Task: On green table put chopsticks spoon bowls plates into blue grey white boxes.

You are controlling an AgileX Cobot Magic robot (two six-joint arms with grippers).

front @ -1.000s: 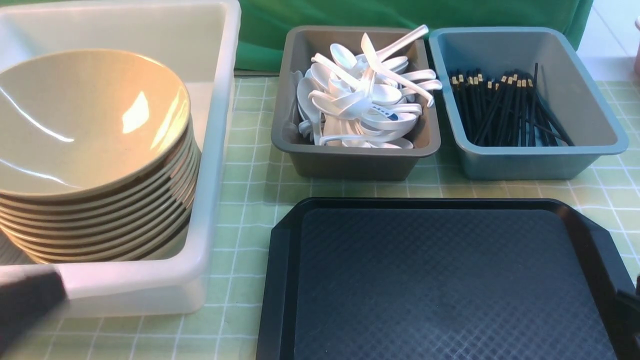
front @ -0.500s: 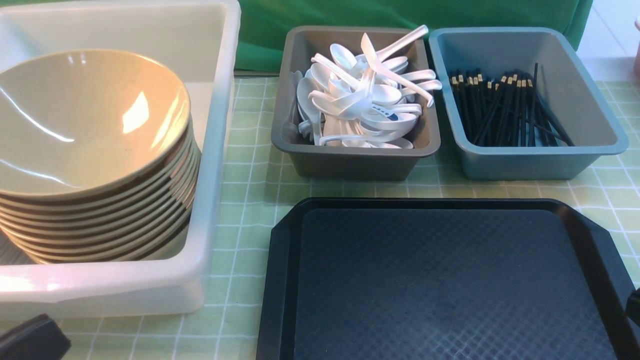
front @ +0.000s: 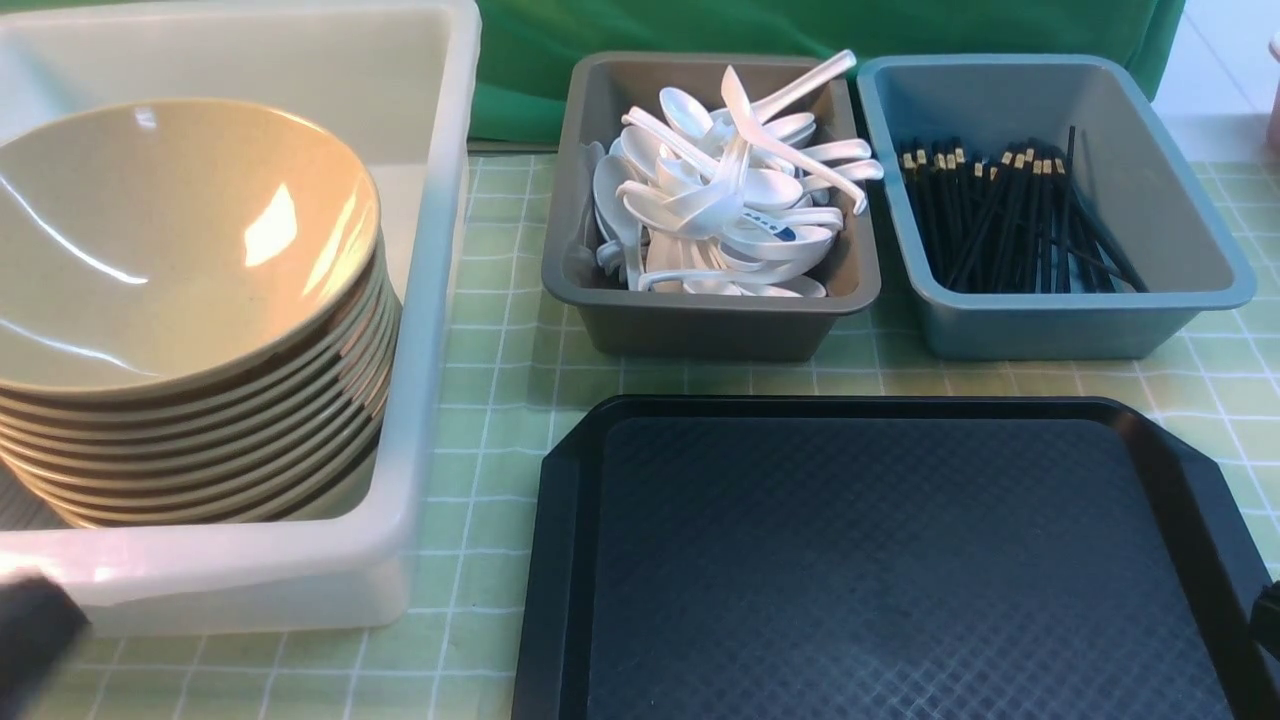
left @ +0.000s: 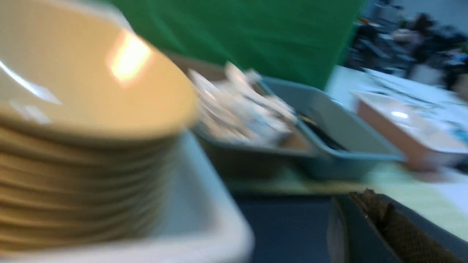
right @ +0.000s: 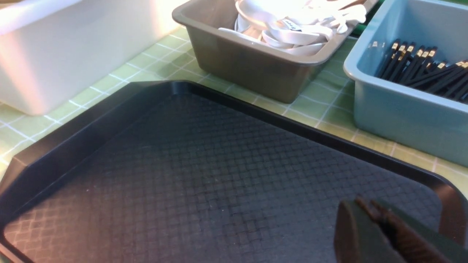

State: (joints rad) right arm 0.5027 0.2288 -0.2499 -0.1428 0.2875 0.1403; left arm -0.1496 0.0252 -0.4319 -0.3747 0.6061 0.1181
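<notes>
Surface [front: 500,380]: green checked cloth, carrying everything below.
White box [front: 440,300]: left side; large, rigid walls.
Tray [front: 880,560]: black, textured, bare; near the front, just before the two smaller boxes.
Bowls [front: 180,300]: tan stack inside white box, leaning; likely heavy as a stack, hard, glossy and slippery, breakable; best taken singly by the rim.
Grey box [front: 700,320]: middle, behind tray.
Blue box [front: 1060,320]: right of grey box, close beside it.
Spoons [front: 730,200]: white heap in grey box; light, stiff, smooth; handles easiest to pinch.
Chopsticks [front: 1010,215]: black bundle in blue box; thin, light, prone to roll; grip mid-length.
Left end effector [left: 376,219]: closed, empty, beside white box.
Right end effector [right: 376,226]: closed, empty, over tray corner.
Obstacles: tall box walls, tray rim.
</notes>
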